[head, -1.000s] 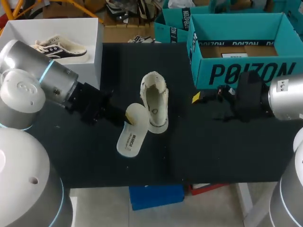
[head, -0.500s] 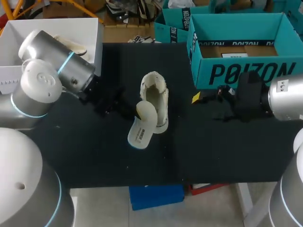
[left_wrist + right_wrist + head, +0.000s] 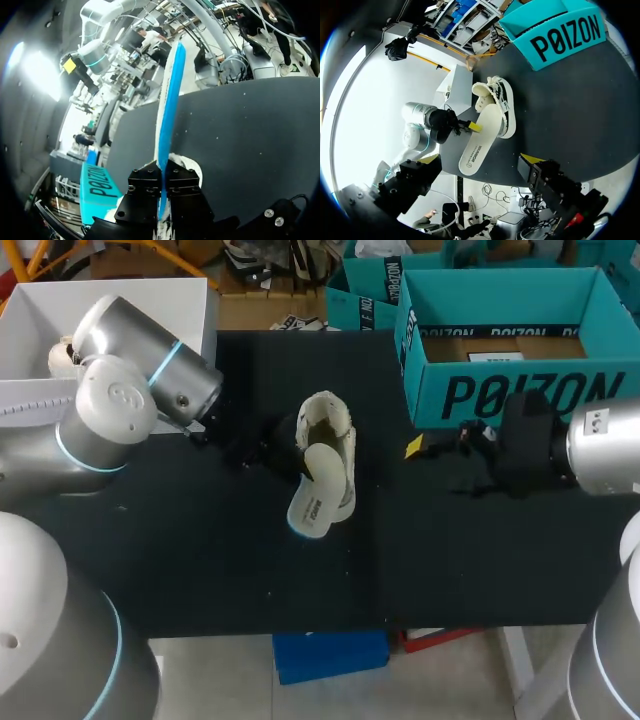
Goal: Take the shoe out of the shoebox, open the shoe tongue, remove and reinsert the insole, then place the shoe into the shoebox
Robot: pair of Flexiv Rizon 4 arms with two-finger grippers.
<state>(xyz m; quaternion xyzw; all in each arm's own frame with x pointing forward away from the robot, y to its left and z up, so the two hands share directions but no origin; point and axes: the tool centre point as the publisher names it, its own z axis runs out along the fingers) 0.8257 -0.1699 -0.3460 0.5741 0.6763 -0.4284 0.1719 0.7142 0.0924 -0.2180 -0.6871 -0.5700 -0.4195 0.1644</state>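
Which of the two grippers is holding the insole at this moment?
The left gripper: it pinches one end of the insole above the white shoe. The right gripper holds nothing, beside the teal shoebox.

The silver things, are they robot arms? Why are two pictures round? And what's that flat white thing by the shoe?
Yes! Two robot arms reach over a black table. The wide picture comes from a camera up above them. Each round picture comes from a little camera on one arm's wrist, so it looks bendy. The flat thing is an insole, the soft pad that goes inside a shoe. The left hand pinches it right by the white shoe. The right hand is open and holds nothing, near the teal shoebox.
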